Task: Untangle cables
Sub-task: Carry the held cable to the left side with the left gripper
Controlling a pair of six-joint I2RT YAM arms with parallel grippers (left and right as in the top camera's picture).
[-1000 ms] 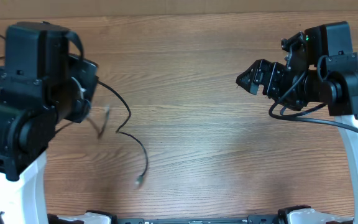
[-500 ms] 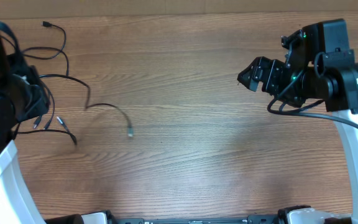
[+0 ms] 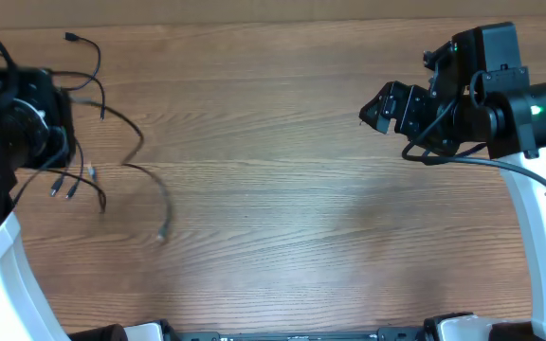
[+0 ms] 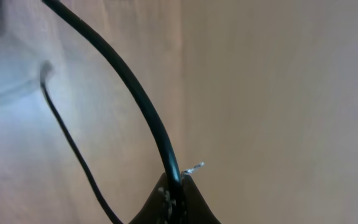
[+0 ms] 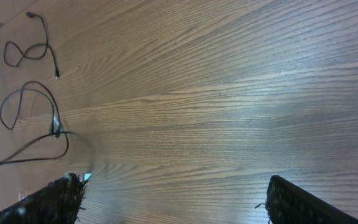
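Your left gripper is clamped tight. The wrist view is blurry, but it seems to pinch one black cable at its tips. The other cables sprawl on the table at the left, toward the far edge. Your right gripper hangs at the right with its jaws spread wide, holding nothing.

The cables lie on the desk along its left edge. One looped cable sits at the far-left corner. A longer strand runs from the left arm toward the near edge. The right gripper is above the right half, well apart from the cables.
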